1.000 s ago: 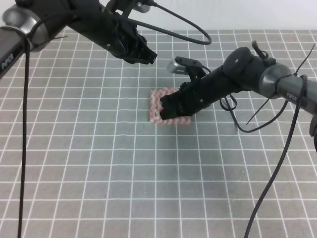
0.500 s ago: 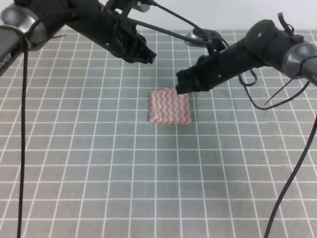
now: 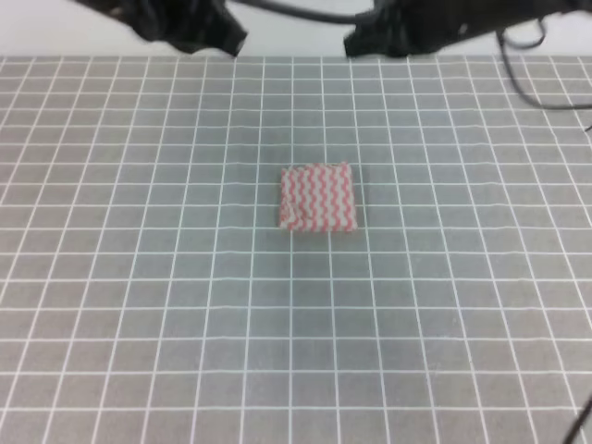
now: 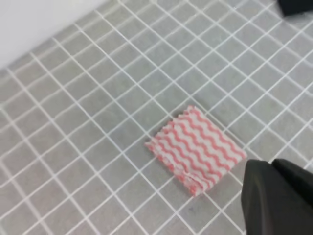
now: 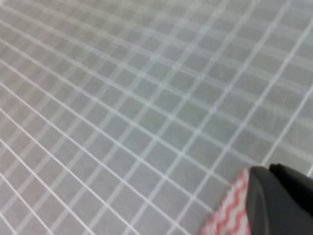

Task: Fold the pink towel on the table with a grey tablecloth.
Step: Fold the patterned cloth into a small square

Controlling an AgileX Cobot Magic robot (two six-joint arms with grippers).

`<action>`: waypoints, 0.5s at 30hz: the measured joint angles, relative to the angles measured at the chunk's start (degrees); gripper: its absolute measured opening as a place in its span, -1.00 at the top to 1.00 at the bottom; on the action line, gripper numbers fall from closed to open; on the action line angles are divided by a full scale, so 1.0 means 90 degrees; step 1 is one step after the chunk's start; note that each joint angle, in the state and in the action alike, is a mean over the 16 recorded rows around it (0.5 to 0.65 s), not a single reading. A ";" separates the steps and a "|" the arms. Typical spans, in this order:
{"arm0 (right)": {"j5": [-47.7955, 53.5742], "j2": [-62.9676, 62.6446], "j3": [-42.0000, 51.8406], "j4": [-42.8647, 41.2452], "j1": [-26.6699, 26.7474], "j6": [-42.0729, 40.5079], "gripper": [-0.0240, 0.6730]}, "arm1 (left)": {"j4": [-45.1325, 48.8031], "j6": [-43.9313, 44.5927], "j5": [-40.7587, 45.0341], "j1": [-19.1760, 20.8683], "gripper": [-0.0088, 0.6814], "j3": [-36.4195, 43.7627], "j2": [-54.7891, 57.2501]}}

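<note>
Grey tablecloth (image 3: pixel 139 305): you see the pink towel (image 3: pixel 317 198) folded at centre; left gripper (image 3: pixel 227 37) at 11 o'clock, right gripper (image 3: pixel 356 42) at 12, grasp indeterminable.

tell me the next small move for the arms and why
Probably none beyond finishing the retreat: the pink towel lies as a small, flat folded square on the grey tablecloth, and both the left gripper and right gripper sit at the far edge, clear of it.
</note>
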 joint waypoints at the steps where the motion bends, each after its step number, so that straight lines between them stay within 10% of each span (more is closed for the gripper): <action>1: -0.0038 -0.0173 0.0031 -0.0002 0.0010 -0.0008 0.98 | 0.0043 -0.0078 -0.0114 0.0000 0.98 0.0267 -0.0261; 15: -0.2238 -0.2531 0.2337 0.0134 0.0657 -0.0448 0.98 | 0.1724 -0.2312 -0.1740 0.0000 0.98 0.4746 -0.4847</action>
